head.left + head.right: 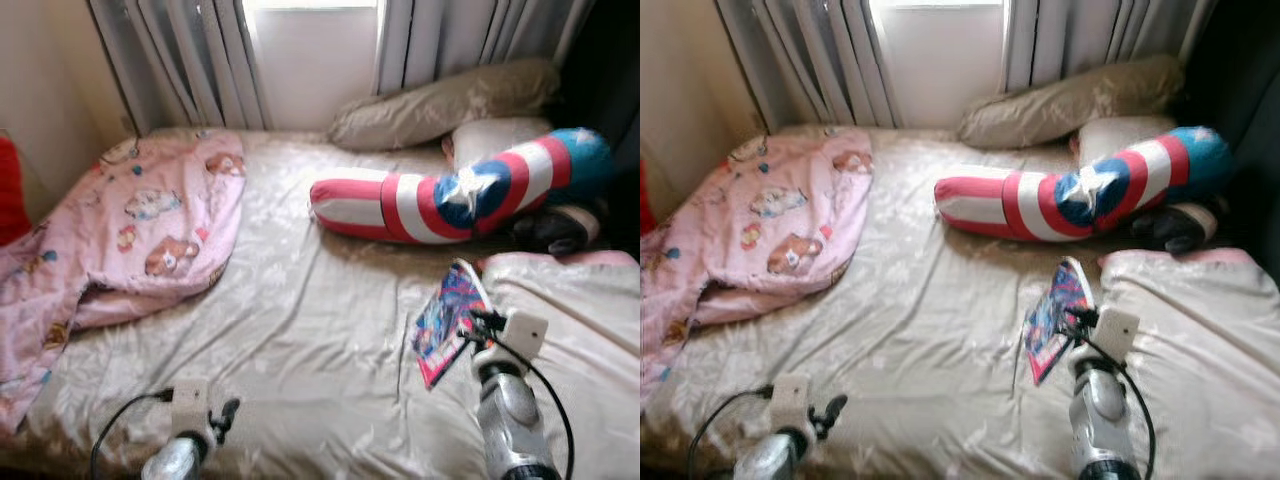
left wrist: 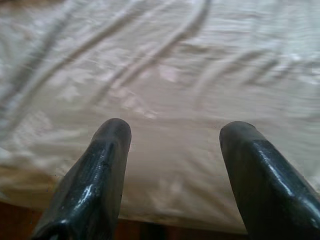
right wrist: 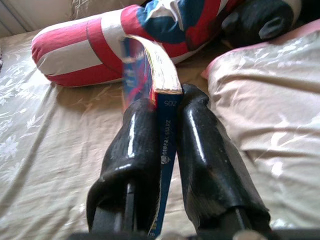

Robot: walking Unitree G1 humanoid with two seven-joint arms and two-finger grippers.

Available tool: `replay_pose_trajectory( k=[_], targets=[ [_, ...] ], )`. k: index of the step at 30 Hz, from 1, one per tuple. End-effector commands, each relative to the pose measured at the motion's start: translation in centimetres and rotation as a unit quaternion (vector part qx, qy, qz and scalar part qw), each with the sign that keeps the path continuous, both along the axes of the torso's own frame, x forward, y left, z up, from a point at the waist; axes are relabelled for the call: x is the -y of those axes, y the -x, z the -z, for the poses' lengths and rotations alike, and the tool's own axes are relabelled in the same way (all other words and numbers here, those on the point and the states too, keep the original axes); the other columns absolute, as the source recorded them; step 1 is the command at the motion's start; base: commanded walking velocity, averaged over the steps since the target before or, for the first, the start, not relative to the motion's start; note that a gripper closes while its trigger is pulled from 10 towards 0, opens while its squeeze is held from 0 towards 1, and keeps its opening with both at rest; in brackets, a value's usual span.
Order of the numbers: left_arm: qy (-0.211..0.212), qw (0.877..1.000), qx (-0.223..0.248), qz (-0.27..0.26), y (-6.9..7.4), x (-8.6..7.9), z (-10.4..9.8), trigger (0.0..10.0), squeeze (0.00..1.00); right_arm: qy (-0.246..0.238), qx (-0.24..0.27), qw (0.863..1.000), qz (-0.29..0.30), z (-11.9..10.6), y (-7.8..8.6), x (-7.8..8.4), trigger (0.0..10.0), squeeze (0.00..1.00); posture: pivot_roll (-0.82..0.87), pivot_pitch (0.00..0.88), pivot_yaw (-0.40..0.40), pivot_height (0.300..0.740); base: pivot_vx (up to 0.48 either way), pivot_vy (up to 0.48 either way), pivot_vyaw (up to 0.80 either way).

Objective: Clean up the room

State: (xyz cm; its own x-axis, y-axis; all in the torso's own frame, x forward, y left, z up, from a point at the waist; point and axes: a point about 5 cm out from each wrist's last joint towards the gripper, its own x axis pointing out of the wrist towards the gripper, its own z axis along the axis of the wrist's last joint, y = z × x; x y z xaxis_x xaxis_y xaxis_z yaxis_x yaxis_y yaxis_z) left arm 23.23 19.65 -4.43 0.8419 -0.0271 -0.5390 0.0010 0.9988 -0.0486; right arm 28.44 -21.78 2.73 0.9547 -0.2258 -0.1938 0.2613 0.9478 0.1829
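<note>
A colourful book point(image 1: 448, 318) is lifted off the beige bed sheet point(image 1: 300, 330), clamped by its spine in my right gripper point(image 1: 481, 325) at the right of the bed. Close up, the two black fingers point(image 3: 142, 150) squeeze the blue spine point(image 3: 164, 145) while the pages droop over. My left gripper point(image 1: 226, 413) hovers open near the front edge of the bed, its fingers point(image 2: 107, 155) wide apart over bare sheet. A pink cartoon blanket point(image 1: 140, 225) lies crumpled at the left.
A long red, white and blue star bolster point(image 1: 450, 195) lies across the far right. Beige pillows point(image 1: 440, 100) rest below the curtains point(image 1: 200, 60). A pale duvet point(image 1: 580, 320) is bunched at the right, with a dark plush toy point(image 1: 560, 228) behind it.
</note>
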Motion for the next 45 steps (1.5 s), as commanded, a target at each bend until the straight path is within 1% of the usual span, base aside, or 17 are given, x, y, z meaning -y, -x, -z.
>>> replay_pose_trajectory(
  k=[1,6,12,13,14,16,17,22,28,32,34,36,41,43,45],
  targets=[
    [-0.014,1.000,0.004,0.000,-0.1,-0.7,-0.2,10.0,0.00,-0.005,0.026,1.000,-0.005,-0.9,-0.7,-0.4,10.0,0.00,0.02,0.000,0.008,0.740,0.000,0.000,0.00],
    [-0.009,0.999,0.031,0.008,-1.0,-0.4,-1.0,10.0,0.00,-0.012,0.038,0.999,-0.014,-1.2,-0.8,-0.8,10.0,0.00,0.02,0.000,0.010,0.740,0.000,0.000,0.00],
    [0.000,0.996,0.082,0.019,-2.7,0.3,-2.5,10.0,0.00,-0.024,0.041,0.999,-0.019,-1.1,-0.7,-1.0,10.0,0.00,0.02,0.000,0.013,0.740,0.000,0.000,0.00],
    [0.000,0.996,0.082,0.019,-2.7,0.3,-2.5,10.0,0.00,-0.024,0.041,0.999,-0.019,-1.1,-0.7,-1.0,10.0,0.00,0.02,0.000,0.013,0.740,0.000,0.000,0.00],
    [0.000,0.995,0.095,0.016,-3.0,0.4,-2.9,10.0,0.00,-0.027,0.039,0.998,-0.028,-1.0,-0.7,-1.1,10.0,0.00,0.02,0.000,0.016,0.740,0.000,0.000,0.00],
    [-0.005,0.994,0.105,0.009,-3.3,0.3,-3.2,10.0,0.00,-0.036,0.042,0.998,-0.042,-1.0,-0.7,-1.5,10.0,0.00,0.02,0.000,0.018,0.740,0.000,0.000,0.00],
    [-0.009,0.993,0.118,0.002,-3.6,0.1,-3.6,10.0,0.00,-0.040,0.046,0.996,-0.059,-1.1,-0.8,-1.9,10.0,0.00,0.01,0.000,0.020,0.740,0.000,0.000,0.00],
    [-0.011,0.988,0.156,-0.008,-4.2,-0.1,-4.7,10.0,0.00,-0.051,0.049,0.994,-0.080,-1.1,-0.8,-2.6,10.0,0.00,0.01,0.000,0.025,0.740,0.000,0.000,0.00],
    [-0.003,0.986,0.166,-0.008,-4.5,-0.2,-5.1,10.0,0.00,-0.052,0.045,0.995,-0.077,-0.9,-0.7,-2.5,10.0,0.00,0.01,0.000,0.024,0.740,0.000,0.000,0.00],
    [-0.002,0.987,0.158,-0.006,-4.4,-0.1,-4.9,10.0,0.00,-0.052,0.042,0.995,-0.070,-0.7,-0.6,-2.3,10.0,0.00,0.01,0.000,0.022,0.740,0.000,0.480,0.00],
    [-0.002,0.987,0.158,-0.006,-4.4,-0.1,-4.9,10.0,0.00,-0.055,0.042,0.996,-0.062,-0.7,-0.6,-2.1,10.0,0.00,0.01,0.000,0.022,0.740,0.000,0.390,0.00],
    [-0.003,0.987,0.159,0.000,-4.3,0.0,-4.9,10.0,0.00,-0.057,0.041,0.997,-0.031,-0.7,-0.5,-1.3,10.0,0.00,0.01,0.000,0.021,0.740,0.000,0.000,0.00],
    [-0.003,0.987,0.160,0.002,-4.3,0.0,-4.9,10.0,0.00,-0.069,0.040,0.997,0.002,-0.6,-0.4,-0.5,10.0,0.00,0.01,0.000,0.021,0.740,0.000,0.000,0.00],
    [-0.003,0.987,0.160,0.003,-4.2,0.0,-4.9,10.0,0.00,-0.074,0.040,0.996,0.007,-0.6,-0.4,-0.4,10.0,0.00,0.01,0.000,0.022,0.740,0.000,0.000,0.00],
    [-0.003,0.987,0.161,0.003,-4.2,-0.1,-4.9,10.0,0.00,-0.067,0.041,0.997,0.009,-0.7,-0.5,-0.3,10.0,0.00,0.02,0.000,0.022,0.740,0.000,0.000,0.00]
  ],
)
